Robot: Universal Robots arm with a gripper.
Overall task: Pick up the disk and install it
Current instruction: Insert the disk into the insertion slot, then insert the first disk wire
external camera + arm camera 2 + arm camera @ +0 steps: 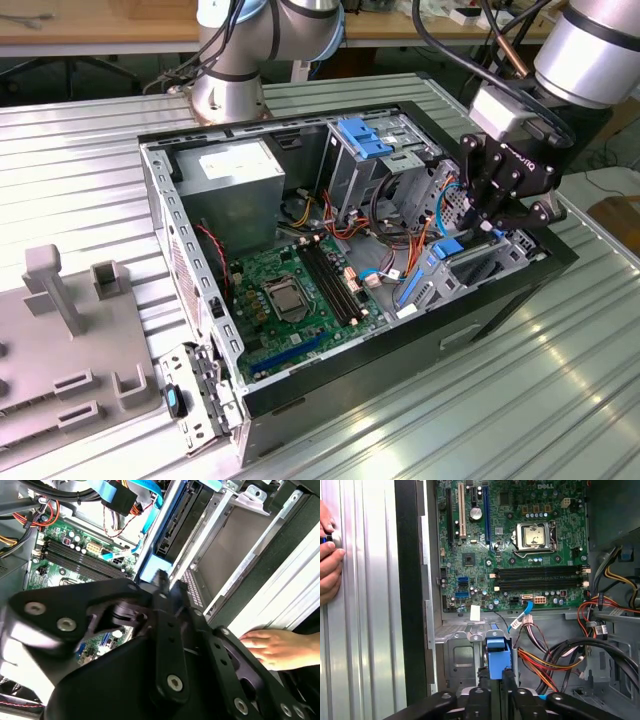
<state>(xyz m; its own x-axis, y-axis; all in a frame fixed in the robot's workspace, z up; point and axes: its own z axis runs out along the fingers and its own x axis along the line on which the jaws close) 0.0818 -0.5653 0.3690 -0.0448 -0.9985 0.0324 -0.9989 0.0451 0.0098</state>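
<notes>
While the jaws are clenched on the blue end tab of the disk (498,652), the gripper (497,675) is held at the open top of the case (410,580). The disk is lodged in the drive bay beside the motherboard (520,540). A hand (327,555) is rested on the table (365,630) outside.

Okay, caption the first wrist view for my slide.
Gripper at the blue-railed disk inside the open computer case, near the motherboard.

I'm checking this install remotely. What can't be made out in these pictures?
1. Second wrist view: the near end of the disk is hidden behind the robot's hand.
2. Exterior view: the robot's hand covers how far the disk is seated.
3. First wrist view: the picture's edge cuts off the person's hand, so whether it holds anything is unclear.
</notes>
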